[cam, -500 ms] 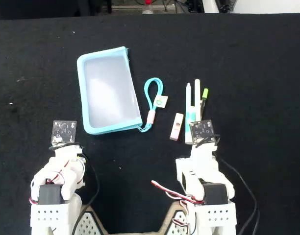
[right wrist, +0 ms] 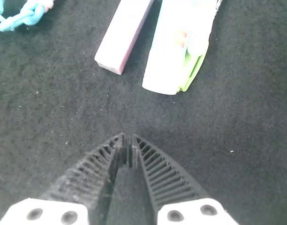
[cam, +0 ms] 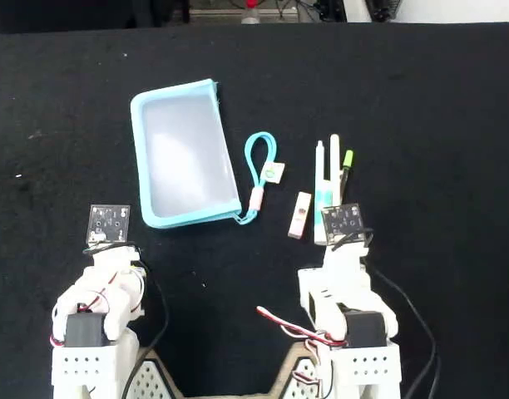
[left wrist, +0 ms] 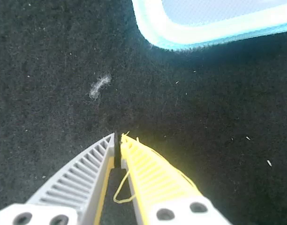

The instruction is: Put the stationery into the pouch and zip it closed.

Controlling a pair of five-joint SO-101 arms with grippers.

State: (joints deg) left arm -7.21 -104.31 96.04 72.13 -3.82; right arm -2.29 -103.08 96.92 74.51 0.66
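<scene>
1. Toward the middle of the black table [cam: 437, 100], the pale blue pouch [cam: 185, 158] lies flat. I see none of the stationery inside it, and I cannot tell whether its zip is open.
2. Beside the pouch, past its looped blue strap [cam: 260, 162], the stationery lies in a loose row. A pink eraser [cam: 300, 214] is nearest the pouch, then two white pens [cam: 334, 166], with a green marker [cam: 347, 164] farthest from it.
3. My left gripper [left wrist: 117, 140] sits just short of the pouch's near corner, its jaws pressed together with nothing between them.
4. My right gripper [right wrist: 128, 139] is well apart from the pouch, just short of the eraser and the pen ends. Its jaws are likewise closed and empty.
5. I judge the task not yet begun: every item has to be picked up and loaded, then the zip drawn shut.
</scene>
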